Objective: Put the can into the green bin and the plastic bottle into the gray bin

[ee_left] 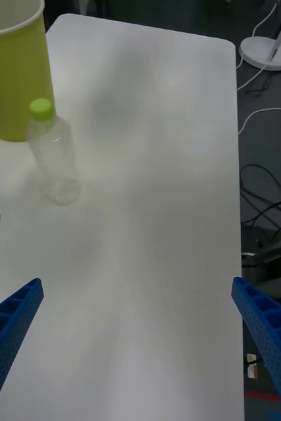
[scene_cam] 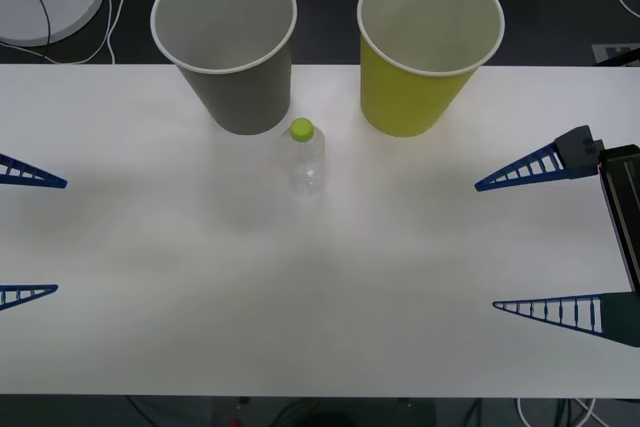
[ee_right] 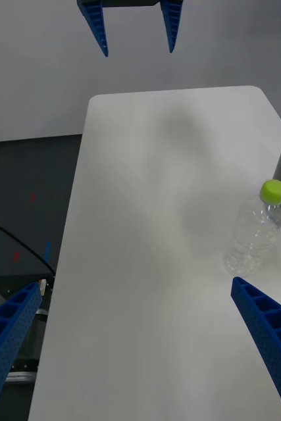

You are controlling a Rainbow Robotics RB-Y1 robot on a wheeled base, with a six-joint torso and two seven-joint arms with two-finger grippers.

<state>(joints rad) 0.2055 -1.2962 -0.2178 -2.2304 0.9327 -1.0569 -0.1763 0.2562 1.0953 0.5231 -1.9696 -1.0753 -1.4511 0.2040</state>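
two hands: left hand [scene_cam: 25, 236], right hand [scene_cam: 488, 245], both wide | one plastic bottle [scene_cam: 306, 157] | two bins

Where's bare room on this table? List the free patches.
Free: the wide near half of the table, between the left gripper and right gripper, in front of the bottle. Also beside each bin toward the table's ends. Crowded: the far middle, where the bottle stands before the gray bin and green bin.
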